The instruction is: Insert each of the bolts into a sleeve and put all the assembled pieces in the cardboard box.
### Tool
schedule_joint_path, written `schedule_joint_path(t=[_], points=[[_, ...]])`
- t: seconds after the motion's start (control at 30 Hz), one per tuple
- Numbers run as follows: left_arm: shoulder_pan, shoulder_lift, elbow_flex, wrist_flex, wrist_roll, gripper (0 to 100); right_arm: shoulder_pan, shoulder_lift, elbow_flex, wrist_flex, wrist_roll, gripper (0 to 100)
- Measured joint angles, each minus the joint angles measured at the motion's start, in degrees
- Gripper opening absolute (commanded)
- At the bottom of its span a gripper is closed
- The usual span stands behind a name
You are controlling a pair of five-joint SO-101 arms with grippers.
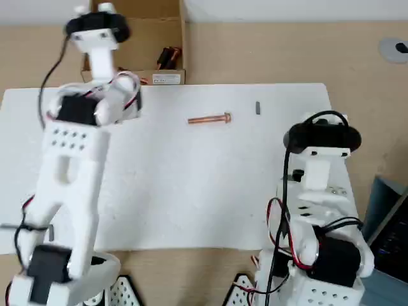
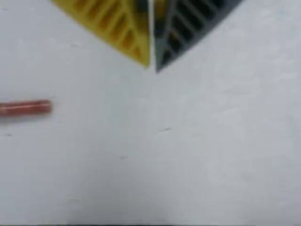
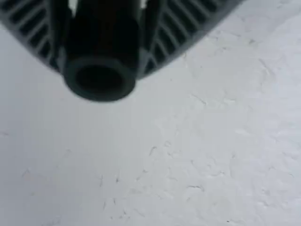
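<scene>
Count: two arms, one sleeve, one loose bolt, two small grey pieces, one cardboard box.

1. Arms. Both bases stand at the near edge of the white mat (image 1: 191, 191), which lies on a wood-coloured table (image 1: 268, 54). The right arm (image 1: 322, 191) is folded low over the mat's near right corner. The left arm (image 1: 70, 166) stretches along the mat's left side toward the far edge.

2. Right gripper (image 3: 100, 63). The jaws, both grey and ribbed, are closed on either side of the sleeve (image 3: 100, 79). The sleeve is a black tube with a thick wall. Its round open end points toward the wrist camera, above bare mat.

3. Left gripper (image 2: 153, 66). The jaws, one yellow and one grey, meet at the tips with only a thin slit between them higher up. They hold nothing and hang over the mat.

4. Bolt (image 1: 209, 119). It is copper-coloured, with a slim straight shank and a wider head at the end toward the right arm's side. It lies flat and crosswise on the far half of the mat, between the arms and well apart from both. One end of it (image 2: 26, 108) shows in the left wrist view, off to one side of the jaw tips.

5. Grey pieces (image 1: 257, 108). They are short and dark. One lies near the mat's far edge, just past the bolt's head, the other at the mat's near left, beside the left arm. They are too small to identify.

6. Cardboard box (image 1: 137, 35). It is brown and open-topped and stands just beyond the mat's far edge. Dark and copper-red pieces (image 1: 167, 57) lie in one corner; their number cannot be told.
</scene>
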Motion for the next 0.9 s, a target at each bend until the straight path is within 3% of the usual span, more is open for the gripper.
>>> schedule_joint_path(t=[0.23, 0.53, 0.9], points=[[4.7, 14.1, -11.8, 0.4, -7.1, 0, 0.0, -0.6, 0.0, 0.0, 0.0, 0.9], [7.2, 32.1, -28.7, 9.1, -14.9, 0, 0.0, -0.6, 0.6, 0.0, 0.0, 0.9], [11.8, 47.9, -46.9, 18.8, -29.9, 2, 0.0, -0.6, 0.6, 0.0, 0.0, 0.9]])
